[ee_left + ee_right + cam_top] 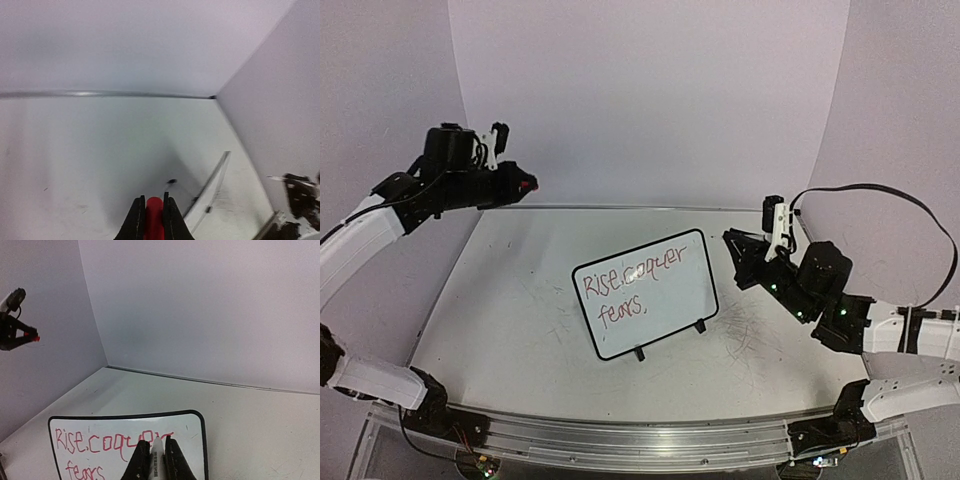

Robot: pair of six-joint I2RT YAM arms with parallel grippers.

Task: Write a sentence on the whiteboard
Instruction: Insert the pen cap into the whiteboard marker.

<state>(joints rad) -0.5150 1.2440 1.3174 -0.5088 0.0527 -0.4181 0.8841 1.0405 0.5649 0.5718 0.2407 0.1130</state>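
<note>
The whiteboard (672, 305) stands tilted on two black feet mid-table, with the sentence (632, 277) in red on it: "Rise, coquer fears." in two lines. My right gripper (732, 242) is just off the board's upper right corner, shut on a white marker (158, 460) whose tip points at the board (192, 437) near the end of the sentence's (100, 441) first line. My left gripper (523, 184) is raised high at the back left, far from the board, and shut on a red marker cap (154, 216). From the left wrist the board (214, 184) shows edge-on.
The tabletop (510, 300) is scuffed with faint grey marks. Lilac walls close the back and both sides. A metal rail (640, 440) runs along the near edge between the arm bases. A black cable (910, 205) loops over the right arm.
</note>
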